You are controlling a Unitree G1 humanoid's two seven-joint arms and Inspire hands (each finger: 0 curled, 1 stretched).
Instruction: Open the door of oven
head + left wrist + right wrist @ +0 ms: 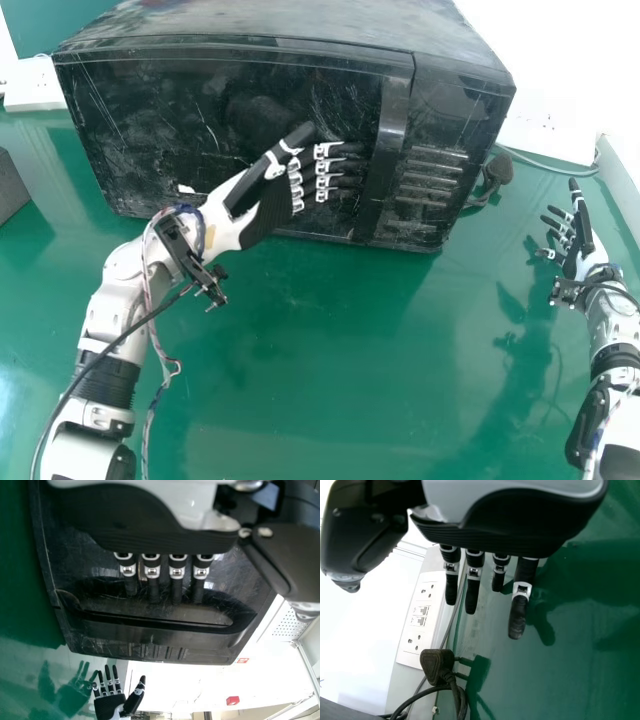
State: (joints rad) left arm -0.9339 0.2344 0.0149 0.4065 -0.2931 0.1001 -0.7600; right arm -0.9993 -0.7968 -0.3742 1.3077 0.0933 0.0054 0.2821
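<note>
oven door (190, 110) shut | left hand (266, 212) straight-fingered near handle (388, 135) | right hand (573, 263) released | red sign (243, 660), print too small

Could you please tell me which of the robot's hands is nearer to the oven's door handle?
The left hand: it is in front of the door, just left of the handle. The right hand is out past the oven's right side.

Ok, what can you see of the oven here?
The oven is a black box standing on the green table, its surfaces glossy, scratched and smudged. The door looks shut, with an upright handle along its right side and grooves beyond. The left hand's fingers are over the door near the handle; contact is unclear.
</note>
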